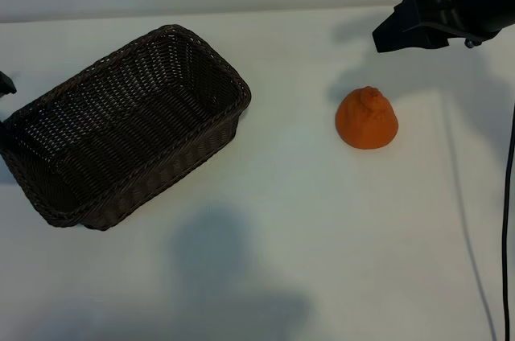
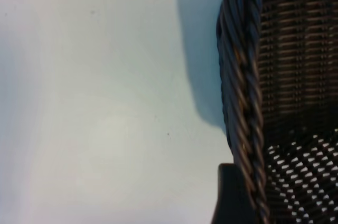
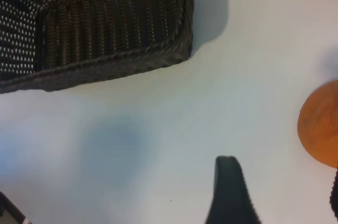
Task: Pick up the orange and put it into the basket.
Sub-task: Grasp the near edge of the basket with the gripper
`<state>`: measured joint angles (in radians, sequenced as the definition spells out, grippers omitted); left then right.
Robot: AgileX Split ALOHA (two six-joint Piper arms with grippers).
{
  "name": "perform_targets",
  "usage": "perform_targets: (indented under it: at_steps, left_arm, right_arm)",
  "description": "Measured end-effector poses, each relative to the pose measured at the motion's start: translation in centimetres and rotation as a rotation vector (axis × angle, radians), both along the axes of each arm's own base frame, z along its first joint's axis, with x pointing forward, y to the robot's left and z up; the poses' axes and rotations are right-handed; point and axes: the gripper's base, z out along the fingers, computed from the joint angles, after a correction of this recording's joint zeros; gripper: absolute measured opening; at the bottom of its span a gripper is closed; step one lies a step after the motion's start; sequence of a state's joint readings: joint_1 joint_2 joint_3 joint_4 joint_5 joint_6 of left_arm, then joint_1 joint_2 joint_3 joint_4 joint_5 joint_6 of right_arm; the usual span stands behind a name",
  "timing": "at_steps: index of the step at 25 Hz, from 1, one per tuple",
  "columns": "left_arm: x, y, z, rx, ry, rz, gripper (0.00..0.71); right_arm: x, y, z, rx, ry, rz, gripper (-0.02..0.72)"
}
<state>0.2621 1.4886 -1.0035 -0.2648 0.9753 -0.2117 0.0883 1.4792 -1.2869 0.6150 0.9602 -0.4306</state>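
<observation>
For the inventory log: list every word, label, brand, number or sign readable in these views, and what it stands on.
None: no text, label or number shows in any view.
The basket, orange, table and the right gripper are all unmarked.

Right gripper (image 1: 386,38) up at far right, fingers (image 3: 229,192) parted, empty.

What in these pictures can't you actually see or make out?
- Left gripper: exterior view shows only a dark sliver at the picture's edge; the rest is cut off.
- Right gripper: the exterior frame's top edge cuts off most of its arm.
- Orange: right wrist view shows only part, cut by the picture's edge.
- Basket: left wrist view shows just a stretch of rim and weave.
</observation>
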Motion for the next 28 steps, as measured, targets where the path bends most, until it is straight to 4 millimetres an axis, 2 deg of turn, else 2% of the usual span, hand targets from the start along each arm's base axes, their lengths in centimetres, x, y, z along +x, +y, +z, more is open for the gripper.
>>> perform_targets:
  at_steps: [17, 28]
  left_arm:
    - [1.2, 0.4, -2.6, -0.011, 0.056, 0.011, 0.502]
    - [2.4, 0.8, -5.9, -0.005, 0.079, 0.037, 0.502]
  right_arm:
    - [0.0, 0.0, 0.0, 0.0, 0.0, 0.0, 0.449]
    - [0.0, 0.0, 0.0, 0.0, 0.0, -0.001, 0.449]
